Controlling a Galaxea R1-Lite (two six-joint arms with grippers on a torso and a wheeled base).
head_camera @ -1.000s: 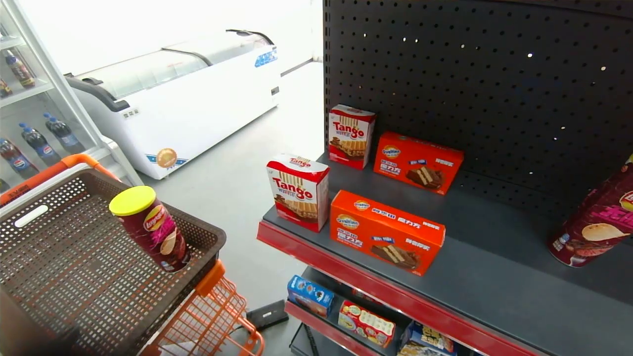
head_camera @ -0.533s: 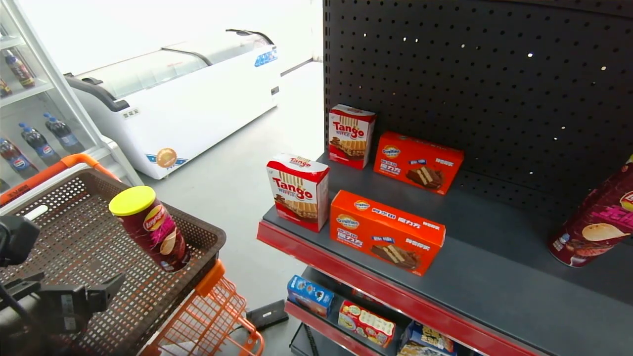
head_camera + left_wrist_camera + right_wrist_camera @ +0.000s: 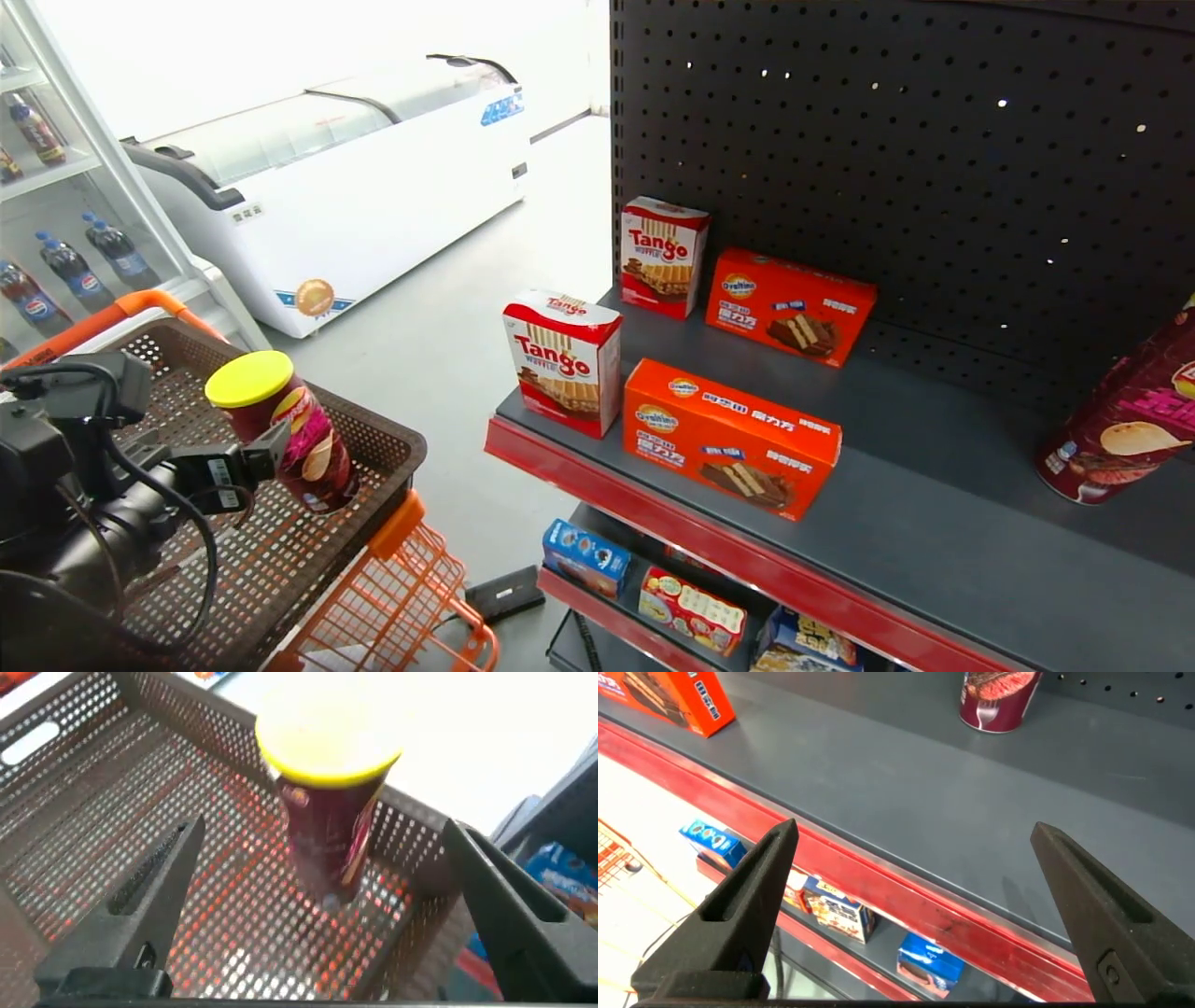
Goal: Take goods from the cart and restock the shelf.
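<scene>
Chip can [image 3: 285, 434] stood upright in cart basket [image 3: 373, 422], at 9 o'clock of shelf [image 3: 934, 523]. Left gripper [image 3: 322, 831] sat at its 8 o'clock, jaws wide, facing it. Judged light, stiff, slick and crushable, so grasp mid-body. Right gripper [image 3: 915, 835] jaws wide, empty.

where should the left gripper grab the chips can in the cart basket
Grip the can round its body, below the yellow lid. Come in level from the open middle of the basket, where the left gripper is. The can is a round tube standing upright with the basket wall close behind it, so open jaws can straddle its sides from there.
</scene>
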